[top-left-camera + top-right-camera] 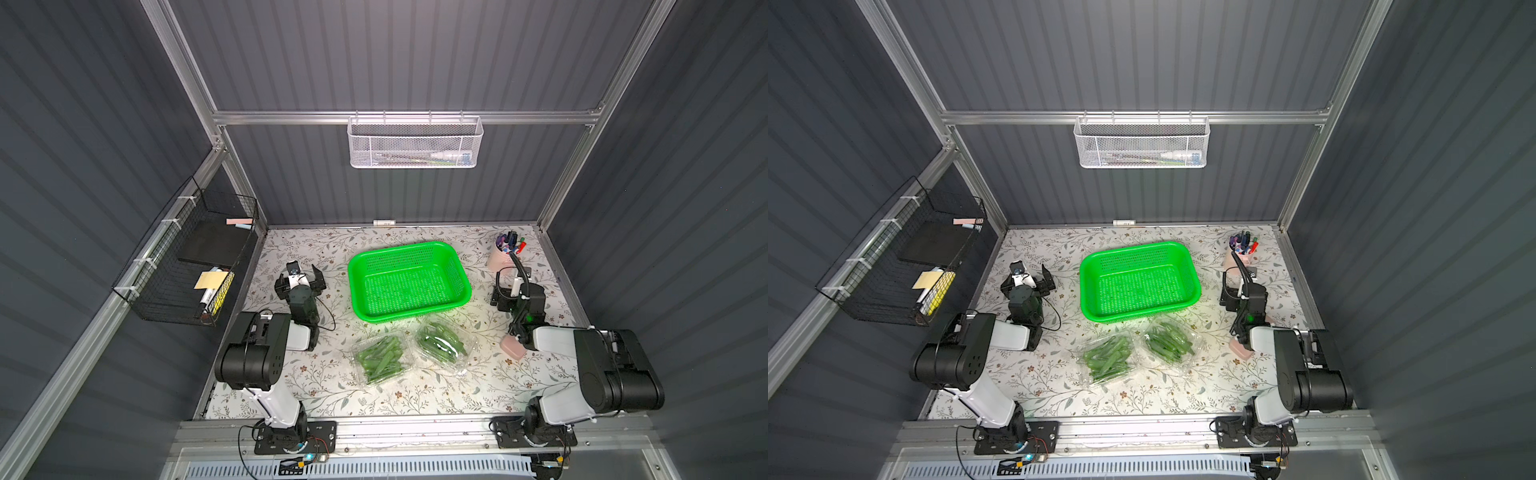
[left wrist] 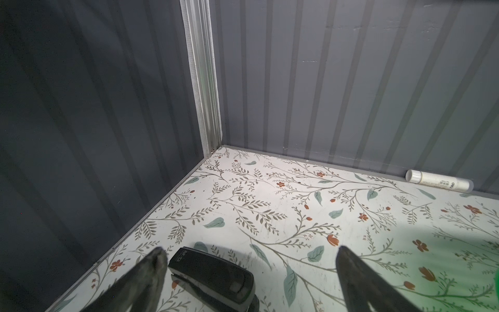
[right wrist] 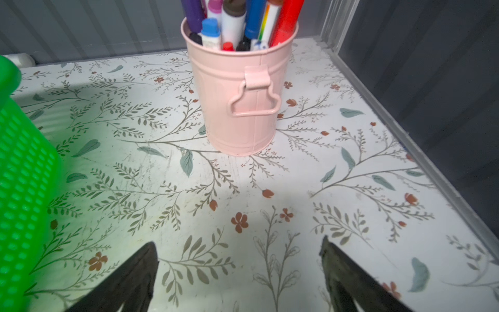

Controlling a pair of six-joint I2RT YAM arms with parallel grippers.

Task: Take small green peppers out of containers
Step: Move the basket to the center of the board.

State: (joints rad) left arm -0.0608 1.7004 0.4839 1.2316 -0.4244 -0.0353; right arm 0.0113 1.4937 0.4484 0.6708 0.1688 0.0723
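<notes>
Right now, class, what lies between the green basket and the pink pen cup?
Nothing: bare tabletop separates basket and cup, per the right wrist view.

Seemingly a stapler (image 2: 213, 275), partly out of frame

Both top views look steeply down from high on the whole table (image 1: 415, 399). Wrist views sit low, close behind the left claw (image 2: 250, 249) and right claw (image 3: 237, 241), facing its back corners.

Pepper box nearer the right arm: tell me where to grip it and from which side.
Probably the rim on the side toward the right gripper, coming down from above. The box lies flat, closed and askew on the table; its thin clear walls look flimsy, the flanged rim stiffer. I cannot tell which edge is hinged.
</notes>
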